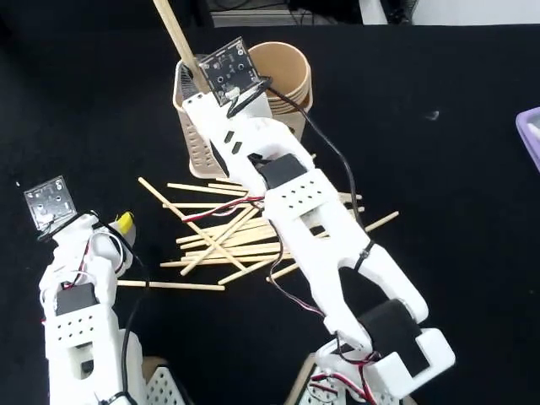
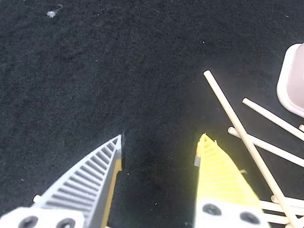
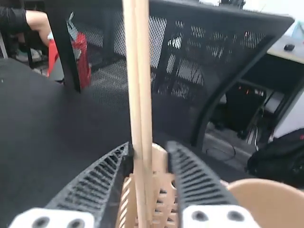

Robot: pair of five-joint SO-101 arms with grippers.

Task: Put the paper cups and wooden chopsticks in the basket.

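Observation:
A beige slotted basket (image 1: 196, 139) stands at the back of the black table. A brown paper cup (image 1: 287, 67) rises at its right side, seemingly inside it. My right gripper (image 3: 148, 151) hangs over the basket (image 3: 161, 206), shut on wooden chopsticks (image 3: 137, 71) that stand upright; in the high view the chopstick (image 1: 175, 32) sticks up past the basket's left corner. The cup's rim (image 3: 266, 197) shows beside it. Several loose chopsticks (image 1: 228, 240) lie piled mid-table. My left gripper (image 2: 161, 142) is open over bare cloth left of the pile, close to some chopsticks (image 2: 240, 135).
A purple container's edge (image 1: 530, 135) shows at the far right. The basket's corner (image 2: 290, 80) lies beyond the left gripper. The right arm (image 1: 312, 228) stretches across the chopstick pile. A mesh chair stands behind the table.

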